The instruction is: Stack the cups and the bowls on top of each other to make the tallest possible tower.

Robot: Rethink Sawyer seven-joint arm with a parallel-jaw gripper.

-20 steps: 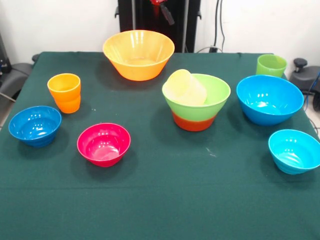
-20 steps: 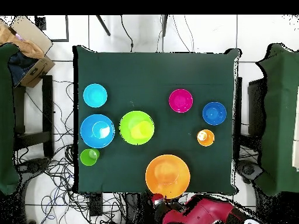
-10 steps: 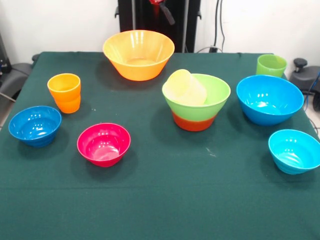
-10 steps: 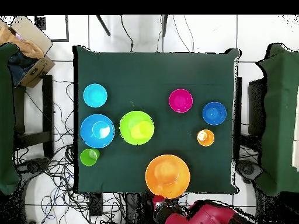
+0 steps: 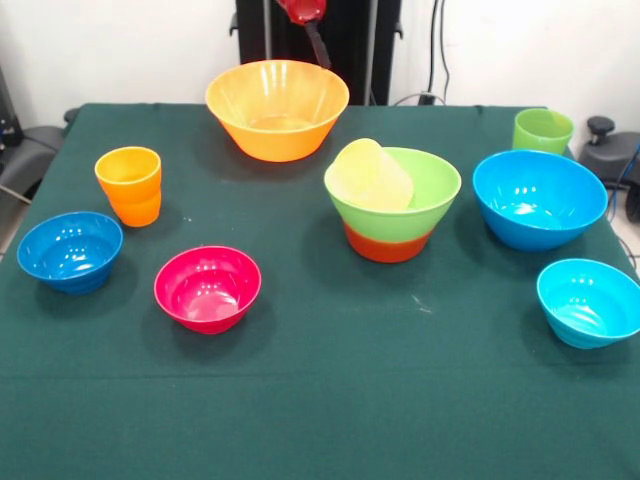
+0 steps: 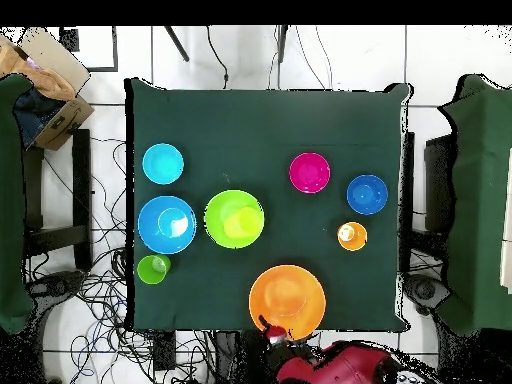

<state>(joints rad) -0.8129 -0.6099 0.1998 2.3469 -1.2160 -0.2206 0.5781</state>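
The tower stands right of the table's middle: a light green bowl (image 5: 425, 215) (image 6: 215, 215) nested in an orange-red bowl (image 5: 385, 245), with the pale yellow cup (image 5: 370, 175) (image 6: 241, 226) lying tilted inside. Loose bowls surround it: big yellow-orange (image 5: 277, 105) (image 6: 287, 300), magenta (image 5: 207, 288) (image 6: 309, 172), small dark blue (image 5: 70, 250) (image 6: 367, 194), big blue (image 5: 540, 198) (image 6: 166, 224) and cyan (image 5: 590, 300) (image 6: 163, 163). The orange cup (image 5: 129, 185) (image 6: 352, 236) and the green cup (image 5: 543, 130) (image 6: 153, 269) stand upright. My gripper (image 5: 312, 25) (image 6: 272, 331) hangs just behind the yellow-orange bowl, holding nothing.
A dark green cloth (image 5: 330, 400) covers the table. In the overhead view a cardboard box (image 6: 50, 85) sits off one corner, cables (image 6: 100, 300) lie on the floor, and green-draped furniture (image 6: 480, 200) flanks the table.
My gripper has crept toward the table, close to the yellow-orange bowl's rim. No cup or bowl has moved.
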